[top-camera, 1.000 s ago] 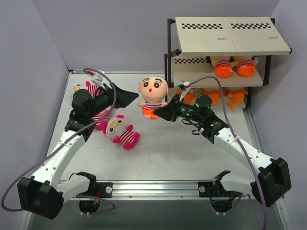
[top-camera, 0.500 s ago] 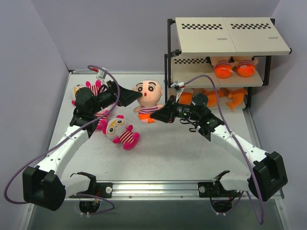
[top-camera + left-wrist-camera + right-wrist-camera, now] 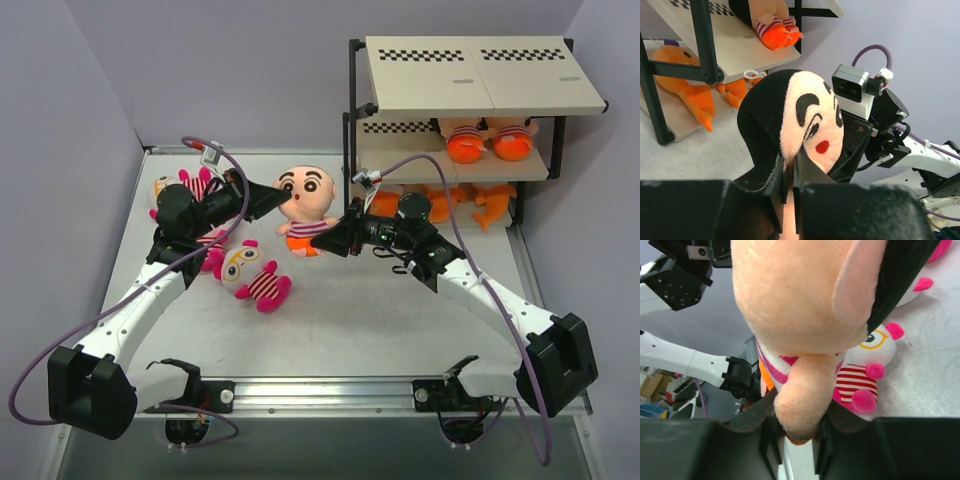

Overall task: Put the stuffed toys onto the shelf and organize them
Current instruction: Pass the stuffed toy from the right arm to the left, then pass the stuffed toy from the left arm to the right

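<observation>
A peach-headed doll [image 3: 310, 193] in a striped shirt hangs above the table between both arms. My left gripper [image 3: 278, 201] is shut on the side of its head [image 3: 807, 117], with peach plush pinched between the jaws [image 3: 788, 167]. The right gripper [image 3: 335, 240] is opening around the doll's arm [image 3: 800, 400]. Two more dolls [image 3: 488, 140] lie on the middle tier of the shelf [image 3: 480, 75], and orange sharks [image 3: 470, 205] lie on its bottom tier. A pink-limbed toy with glasses [image 3: 255, 278] lies on the table; another [image 3: 192, 183] sits partly hidden behind the left arm.
The shelf's black post [image 3: 705, 40] stands close behind the doll in the left wrist view, with a shark [image 3: 682, 85] on the bottom board. The pink toy [image 3: 862, 377] lies under the held doll. Grey walls close the table's left and back.
My left gripper, open before, has shut on the doll's head. The right arm has carried the doll a little left and down toward it.
</observation>
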Available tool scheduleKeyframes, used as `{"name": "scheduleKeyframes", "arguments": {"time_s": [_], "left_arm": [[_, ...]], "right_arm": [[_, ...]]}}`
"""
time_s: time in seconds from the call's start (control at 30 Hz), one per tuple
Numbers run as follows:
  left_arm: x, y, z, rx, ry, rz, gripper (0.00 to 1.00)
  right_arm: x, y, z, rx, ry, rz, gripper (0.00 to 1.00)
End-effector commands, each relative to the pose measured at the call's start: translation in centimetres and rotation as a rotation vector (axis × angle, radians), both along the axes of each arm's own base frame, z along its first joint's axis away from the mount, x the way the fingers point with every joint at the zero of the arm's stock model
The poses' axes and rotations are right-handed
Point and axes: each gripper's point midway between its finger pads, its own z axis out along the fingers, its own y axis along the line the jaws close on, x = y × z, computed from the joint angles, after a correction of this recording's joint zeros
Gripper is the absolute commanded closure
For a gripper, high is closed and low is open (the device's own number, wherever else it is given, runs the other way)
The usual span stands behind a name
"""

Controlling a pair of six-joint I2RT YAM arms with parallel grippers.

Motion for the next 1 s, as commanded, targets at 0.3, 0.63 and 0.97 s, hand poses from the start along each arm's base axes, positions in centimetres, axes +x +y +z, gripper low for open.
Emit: {"name": "scheduleKeyframes", "arguments": {"time_s": [0.3,0.63,0.97], "left_arm": [[0.8,1.2,3.0,-0.084,-0.019,0.265,0.98],[0.8,1.2,4.9,-0.209,0.001,0.408,0.98],[0.6,-0.9,5.6,-0.266,-0.007,0.392,0.97]], "right_arm": [[1.9,-1.4,3.1,-0.105,-0.203,-0.308,0.30],[2.3,-4.3,4.8,0.110,-0.112,-0.519,0.27],[1.6,-4.9,6.6,0.283,-0.041,-0.537,0.26]]}}
